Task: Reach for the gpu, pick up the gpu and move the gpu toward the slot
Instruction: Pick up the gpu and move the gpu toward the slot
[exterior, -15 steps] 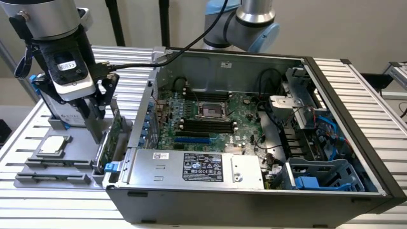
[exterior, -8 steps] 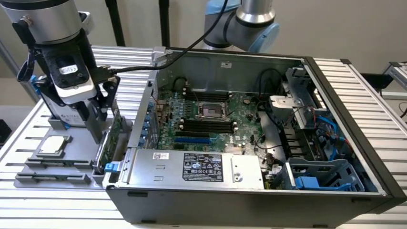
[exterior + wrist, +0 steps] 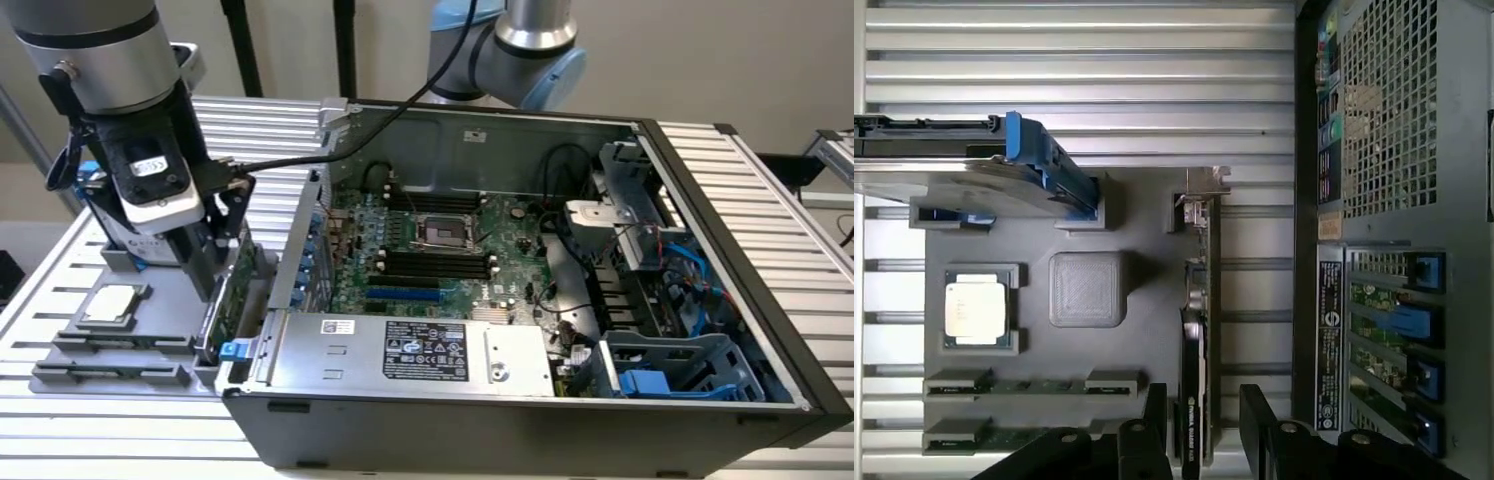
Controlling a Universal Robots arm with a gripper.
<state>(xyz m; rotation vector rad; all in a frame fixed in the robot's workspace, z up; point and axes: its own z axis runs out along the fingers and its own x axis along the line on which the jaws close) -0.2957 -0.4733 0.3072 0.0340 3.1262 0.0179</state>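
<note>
Silver-grey jointed robot arm (image 3: 527,45) arches over from behind. Its last link hangs near vertical, and the wrist (image 3: 147,170) above the claw points straight down. Black two-fingered claw (image 3: 218,285) (image 3: 1199,430) sits low. Fingers (image 3: 1156,415) are parallel and spread, with a gap between them.

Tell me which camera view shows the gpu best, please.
The wrist view: the gpu shows edge-on, silver bracket included, with the open gripper astride it. In the exterior view the gpu is partly hidden behind the gripper.
</note>
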